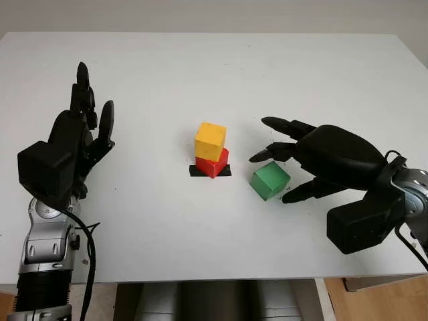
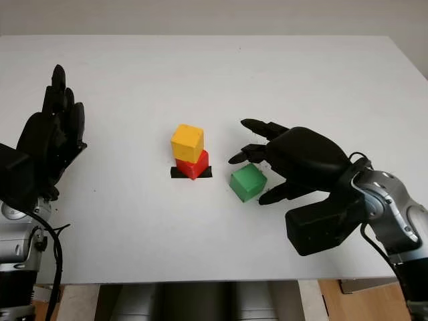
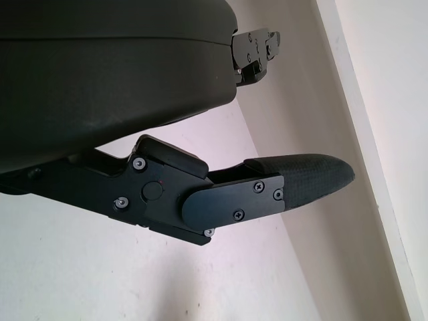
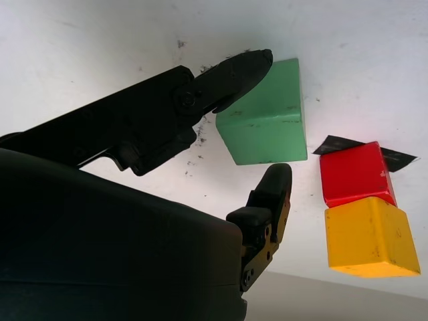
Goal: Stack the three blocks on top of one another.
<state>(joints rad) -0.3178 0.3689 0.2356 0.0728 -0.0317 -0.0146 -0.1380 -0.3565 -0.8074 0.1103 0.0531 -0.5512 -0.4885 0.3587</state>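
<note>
On the white desk (image 1: 200, 241) we see the right hand (image 1: 284, 164) around the green block (image 1: 270, 180), its fingers (image 4: 234, 73) on both sides; they do not grip it. Just left of the green block, the yellow block (image 1: 210, 140) sits on the red block (image 1: 212, 162), over black tape (image 1: 198, 171). Far left of it, the left hand (image 1: 83, 127) is open.

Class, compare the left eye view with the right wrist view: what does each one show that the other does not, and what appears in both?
Left eye view alone: the left hand, open, raised over the table's left side, and the table's far edge.

Right wrist view alone: dark scuff marks on the green block.

Both: the right hand, open around the green block without gripping it, and the yellow block stacked on the red block, which sits on a black tape mark.
</note>
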